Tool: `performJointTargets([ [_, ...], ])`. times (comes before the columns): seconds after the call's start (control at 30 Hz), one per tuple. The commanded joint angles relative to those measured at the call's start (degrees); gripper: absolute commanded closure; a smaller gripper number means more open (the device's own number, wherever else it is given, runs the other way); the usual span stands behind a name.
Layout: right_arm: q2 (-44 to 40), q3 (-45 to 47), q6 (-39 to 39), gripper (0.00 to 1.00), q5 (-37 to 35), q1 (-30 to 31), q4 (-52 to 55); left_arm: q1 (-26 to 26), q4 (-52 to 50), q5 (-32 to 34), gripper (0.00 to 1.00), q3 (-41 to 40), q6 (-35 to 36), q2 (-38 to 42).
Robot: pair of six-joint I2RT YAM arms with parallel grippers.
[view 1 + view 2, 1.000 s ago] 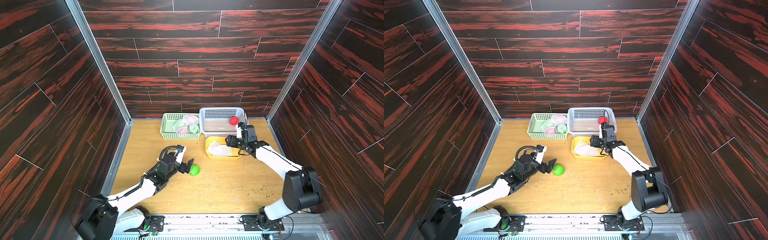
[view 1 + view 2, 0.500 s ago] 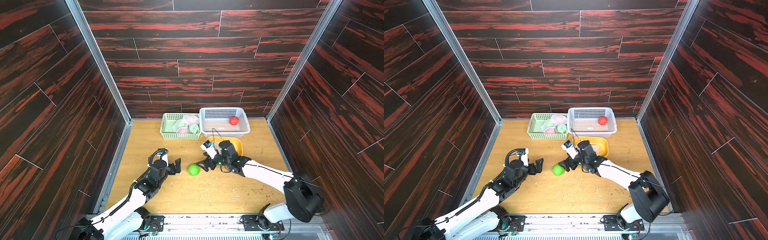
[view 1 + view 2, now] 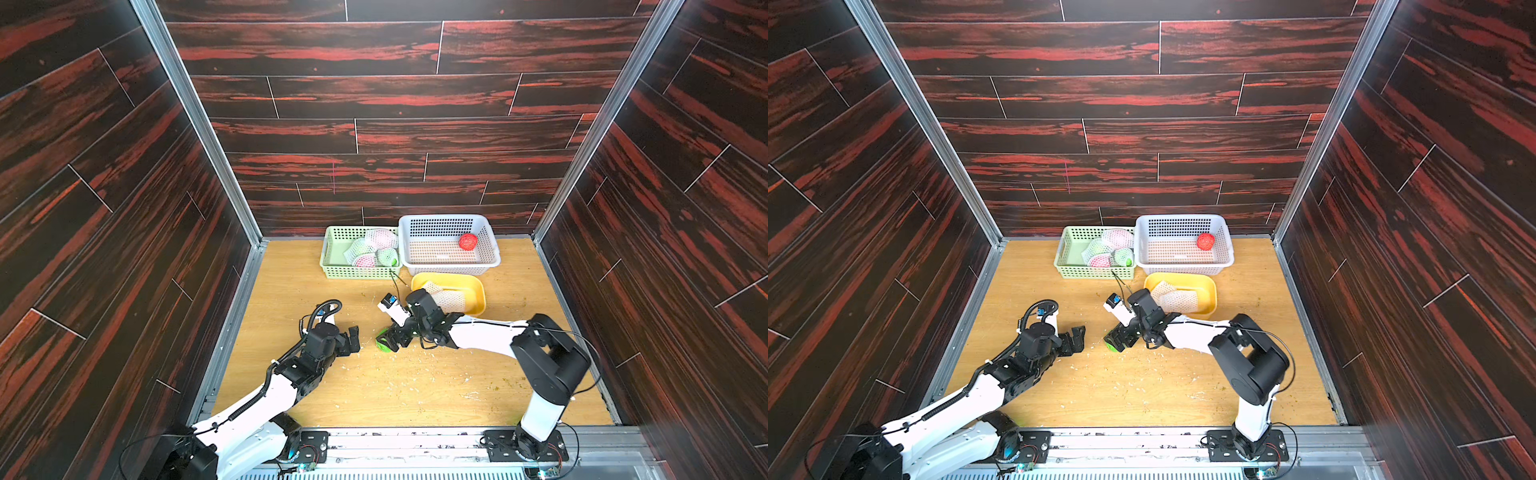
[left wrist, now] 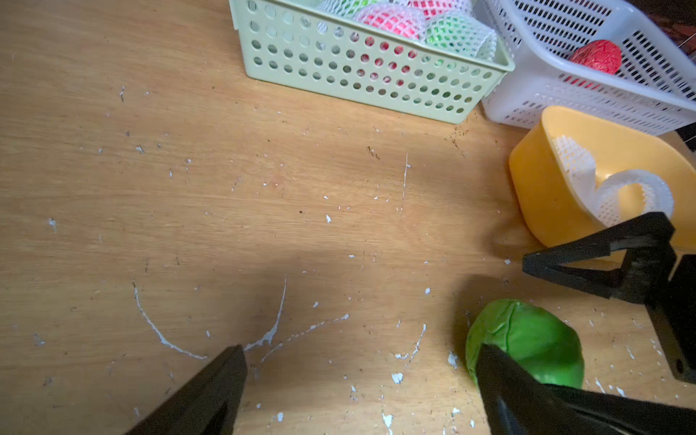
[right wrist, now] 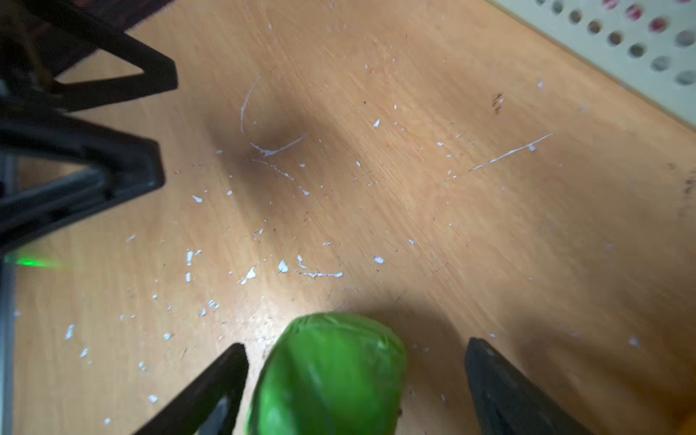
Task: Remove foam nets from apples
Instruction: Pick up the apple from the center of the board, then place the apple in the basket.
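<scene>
Bare green apple (image 5: 327,373), free of any net, lying on the wooden table (image 3: 374,395) near its middle, in front of the containers. The right gripper (image 3: 389,339) reaches down over this apple with its jaws spread wide. In the right wrist view the two black fingers (image 5: 211,391) flank the fruit, one close beside it and one clearly apart, so the apple is straddled rather than clamped. In both top views the gripper covers most of the apple, leaving only a green edge (image 3: 1109,345) exposed. The left gripper (image 3: 355,340) sits low over the table just beside the apple and faces the right gripper. Its jaws are likewise wide and hold nothing. In the left wrist view the apple (image 4: 523,339) shows partly behind one of its fingertips. Behind the right gripper, a yellow tub (image 3: 478,291) holds empty white foam nets (image 3: 446,297), crumpled and limp. Against the back wall stands a green basket (image 3: 332,253) containing four netted apples (image 3: 374,249), two showing pale pink and two pale green through the mesh. Touching its side is a white basket (image 3: 440,218), which contains one bare red apple (image 3: 468,241) near its far corner. Small white flecks are scattered across the table between the arms.
</scene>
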State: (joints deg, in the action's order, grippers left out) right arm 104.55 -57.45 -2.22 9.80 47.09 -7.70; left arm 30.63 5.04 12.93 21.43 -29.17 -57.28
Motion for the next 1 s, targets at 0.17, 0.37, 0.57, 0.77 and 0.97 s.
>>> performJointTargets([
  [0.17, 4.6, -2.1, 0.5, 0.11, -0.6, 1.0, 4.2, -0.2, 2.1, 0.6, 0.0, 0.9, 0.3, -2.6],
  [0.37, 3.7, -1.7, 0.6, 0.38, 2.3, 0.9, 3.9, -0.3, 3.2, 1.1, 0.0, 1.4, 1.8, -3.3],
  [0.57, -3.9, -2.5, 3.9, 0.49, 6.0, -2.6, 0.3, -1.0, 10.6, 2.4, 0.0, 3.8, 5.2, -2.8],
  [0.77, -4.9, -13.1, 14.3, 0.55, 21.2, -16.8, -2.1, -2.9, 18.9, -2.0, 0.0, 16.3, 13.5, -10.3],
  [0.97, 4.9, -34.2, 13.9, 0.56, 5.1, -28.4, 13.9, -3.6, 8.1, -19.9, 0.0, 42.0, 15.5, -30.4],
])
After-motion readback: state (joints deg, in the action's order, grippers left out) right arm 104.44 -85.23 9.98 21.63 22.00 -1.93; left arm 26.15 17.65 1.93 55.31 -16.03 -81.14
